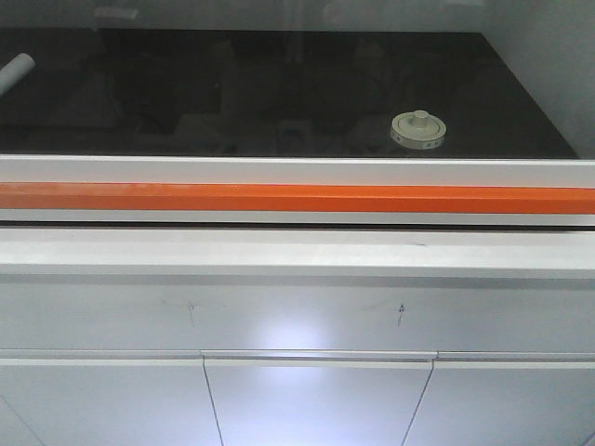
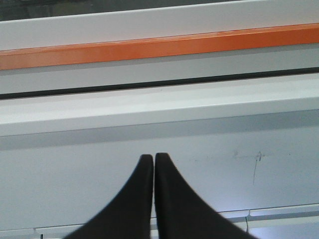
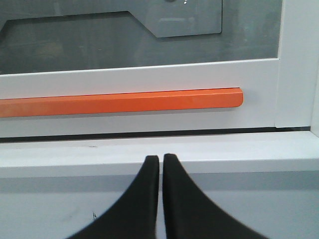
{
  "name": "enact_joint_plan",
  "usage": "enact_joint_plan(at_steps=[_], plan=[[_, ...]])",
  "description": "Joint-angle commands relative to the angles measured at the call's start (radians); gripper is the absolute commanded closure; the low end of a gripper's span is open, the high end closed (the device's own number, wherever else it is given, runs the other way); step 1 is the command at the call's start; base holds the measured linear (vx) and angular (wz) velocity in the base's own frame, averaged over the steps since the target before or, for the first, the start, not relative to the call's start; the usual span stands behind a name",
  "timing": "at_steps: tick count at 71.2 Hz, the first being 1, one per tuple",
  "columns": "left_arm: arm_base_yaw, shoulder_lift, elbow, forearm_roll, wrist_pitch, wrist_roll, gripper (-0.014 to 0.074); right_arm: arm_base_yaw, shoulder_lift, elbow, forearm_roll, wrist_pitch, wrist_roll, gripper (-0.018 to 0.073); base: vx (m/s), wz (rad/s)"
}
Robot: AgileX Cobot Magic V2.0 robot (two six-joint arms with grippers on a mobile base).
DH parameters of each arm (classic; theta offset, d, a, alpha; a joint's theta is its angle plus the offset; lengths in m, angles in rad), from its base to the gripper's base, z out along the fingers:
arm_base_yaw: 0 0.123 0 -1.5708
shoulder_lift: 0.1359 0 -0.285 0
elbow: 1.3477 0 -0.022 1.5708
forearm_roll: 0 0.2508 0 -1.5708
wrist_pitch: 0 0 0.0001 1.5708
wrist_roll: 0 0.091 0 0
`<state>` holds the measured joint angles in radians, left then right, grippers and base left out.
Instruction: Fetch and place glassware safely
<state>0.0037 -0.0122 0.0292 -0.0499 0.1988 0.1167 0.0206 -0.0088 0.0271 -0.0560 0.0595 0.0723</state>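
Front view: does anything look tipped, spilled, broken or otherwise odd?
Nothing stands out. The lidded jar sits upright on the black surface, no spill or breakage visible. A white tube lies at the left edge, partly cut off.

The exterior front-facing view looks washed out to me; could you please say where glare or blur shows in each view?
Front-facing view: a bright glare patch on the white cabinet front, faint reflections in the black worktop. Left wrist view: the black left gripper is soft-edged. Right wrist view: hazy reflections in the glass pane.
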Motion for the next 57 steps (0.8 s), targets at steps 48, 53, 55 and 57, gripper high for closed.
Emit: enact_joint_plan(at_steps=[48, 53, 55, 57], plan=[[0.001, -0.011, 0.028, -0.004, -0.070, -0.006, 0.0594, -0.005, -0.013, 0.020, -0.005, -0.072, -0.004, 0.0563, 0.00, 0.00], [0.001, -0.011, 0.028, -0.004, -0.070, -0.006, 0.0594, -0.005, -0.013, 0.020, -0.005, -0.072, -0.004, 0.0563, 0.00, 0.00], [0.001, -0.011, 0.028, -0.004, -0.070, -0.006, 0.0594, -0.005, -0.013, 0.020, -0.005, -0.072, -0.004, 0.0563, 0.00, 0.00], [0.001, -0.011, 0.028, -0.004, -0.070, -0.006, 0.0594, -0.005, -0.013, 0.020, -0.005, -0.072, -0.004, 0.0563, 0.00, 0.00]])
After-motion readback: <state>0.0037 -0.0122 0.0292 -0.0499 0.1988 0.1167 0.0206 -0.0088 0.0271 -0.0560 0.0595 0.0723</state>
